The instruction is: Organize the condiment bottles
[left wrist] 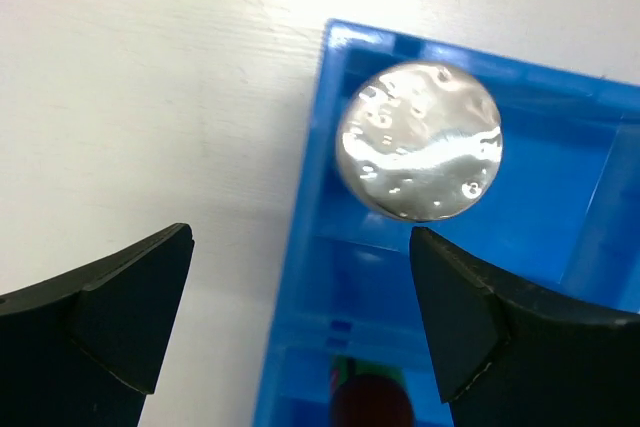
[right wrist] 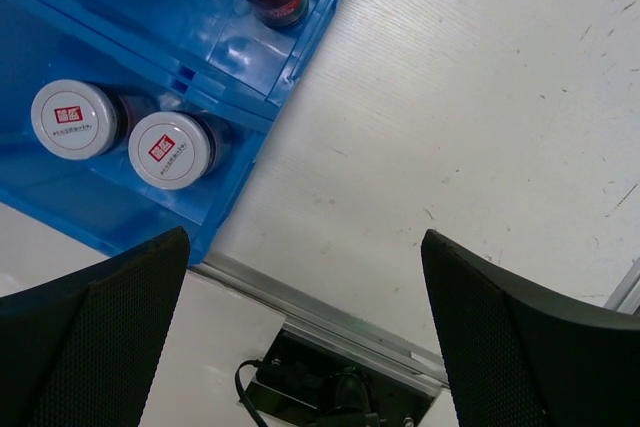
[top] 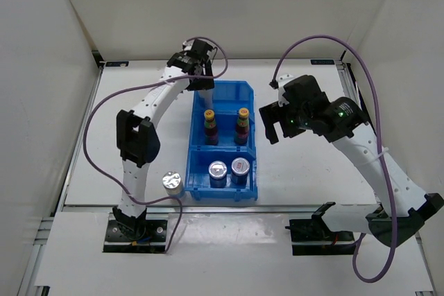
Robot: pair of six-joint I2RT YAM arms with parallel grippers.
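Inside the blue bin [top: 255, 145], two slim dark bottles with yellow caps [top: 209, 124] [top: 242, 123] stand in the middle compartment. Two shakers with red-marked tops [right wrist: 74, 119] [right wrist: 172, 150] fill the near compartment. A silver-capped shaker [left wrist: 420, 140] stands in the far compartment's left corner, with my left gripper [left wrist: 300, 317] open just above it and holding nothing. Another silver-capped shaker [top: 171, 181] stands on the table left of the bin. My right gripper [top: 270, 124] hangs open and empty to the right of the bin.
White walls enclose the table on three sides. A metal rail [right wrist: 400, 342] runs along the table's near edge, with the arm bases in front of it. The right arm's purple cable [top: 326, 39] loops over the back right.
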